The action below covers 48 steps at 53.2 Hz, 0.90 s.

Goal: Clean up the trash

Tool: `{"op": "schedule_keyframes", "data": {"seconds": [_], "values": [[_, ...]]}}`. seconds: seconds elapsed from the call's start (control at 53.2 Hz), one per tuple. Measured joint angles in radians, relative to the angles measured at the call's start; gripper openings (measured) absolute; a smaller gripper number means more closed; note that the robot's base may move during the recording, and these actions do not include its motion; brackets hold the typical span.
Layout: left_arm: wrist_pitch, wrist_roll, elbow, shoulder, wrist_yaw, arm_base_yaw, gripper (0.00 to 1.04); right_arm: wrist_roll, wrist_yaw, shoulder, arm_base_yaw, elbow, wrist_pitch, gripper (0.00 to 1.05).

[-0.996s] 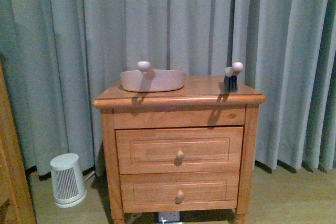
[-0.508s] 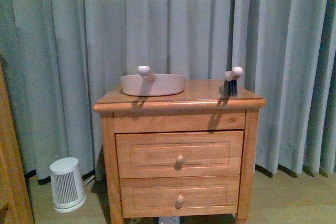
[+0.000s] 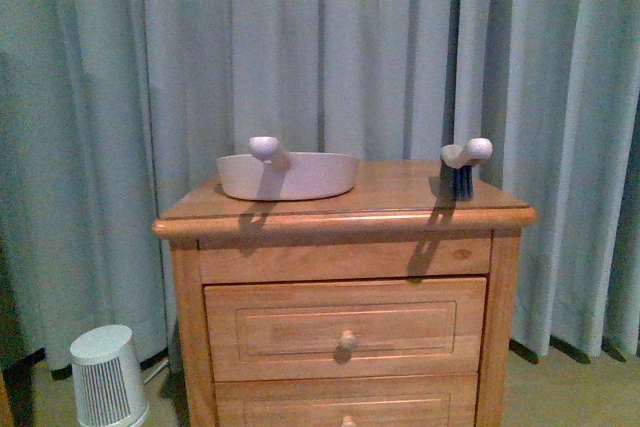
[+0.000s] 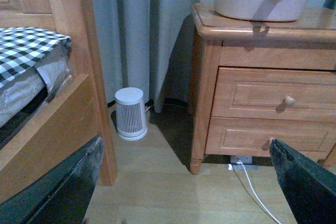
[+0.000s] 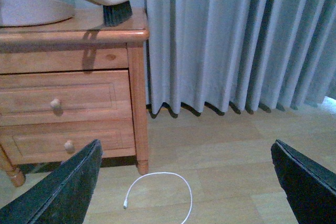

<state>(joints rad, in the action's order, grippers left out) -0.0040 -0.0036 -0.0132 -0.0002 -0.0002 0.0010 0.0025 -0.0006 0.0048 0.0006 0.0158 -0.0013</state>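
Dustpan (image 3: 288, 175), one in number, is set on the wooden surface (image 3: 390, 192) towards its left edge. One brush (image 3: 463, 169) is stood on its bristles near the right edge, well apart from it. Two knobbed drawers (image 4: 273, 100) are seen below. One white ribbed appliance (image 3: 105, 377) is placed on the floor beside the left edge, against the curtain (image 3: 350, 47). One white cable (image 5: 157, 192) is seen below the right front corner. The left gripper (image 4: 185, 148) and right gripper (image 5: 186, 145) are both spread wide and empty.
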Motion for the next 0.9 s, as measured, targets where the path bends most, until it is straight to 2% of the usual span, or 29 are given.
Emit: {"op": "schedule_keyframes", "data": {"seconds": [0.902], "values": [[0.000, 0.000, 0.000, 0.000, 0.000, 0.000, 0.97, 0.000, -0.001, 0.000, 0.000, 0.000, 0.000, 0.97]]}}
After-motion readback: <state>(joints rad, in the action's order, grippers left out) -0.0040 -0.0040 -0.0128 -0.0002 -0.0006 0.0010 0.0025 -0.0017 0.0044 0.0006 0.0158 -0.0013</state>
